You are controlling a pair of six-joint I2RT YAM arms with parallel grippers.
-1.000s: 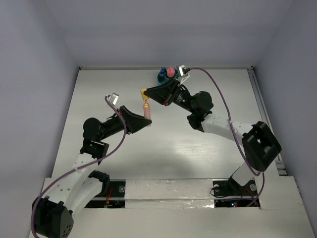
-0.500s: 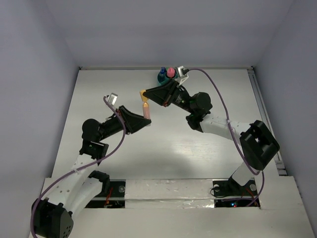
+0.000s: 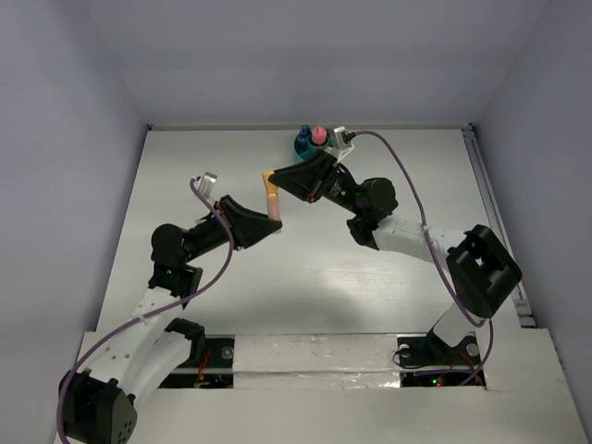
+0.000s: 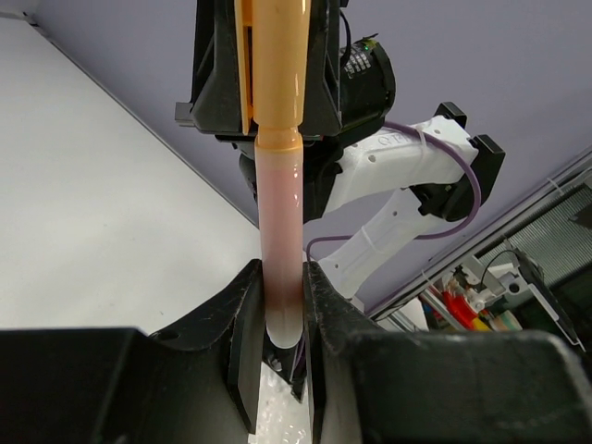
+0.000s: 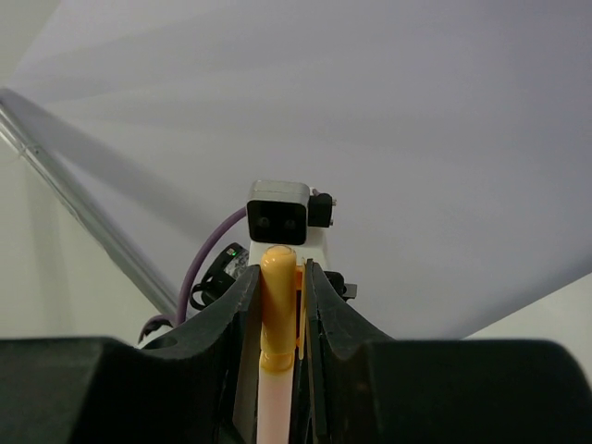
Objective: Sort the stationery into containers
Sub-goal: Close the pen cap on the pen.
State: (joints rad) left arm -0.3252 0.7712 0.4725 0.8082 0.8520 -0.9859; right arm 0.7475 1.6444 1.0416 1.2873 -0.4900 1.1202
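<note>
Gripping one orange-capped marker [image 3: 274,202], left hand [image 4: 282,301] clamps barrel [image 4: 280,222], right hand [image 5: 277,310] clamps cap [image 4: 277,65].

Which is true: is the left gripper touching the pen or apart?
Touching. The left wrist view shows both fingers of the left gripper pressed against the pen on its pink barrel.
</note>
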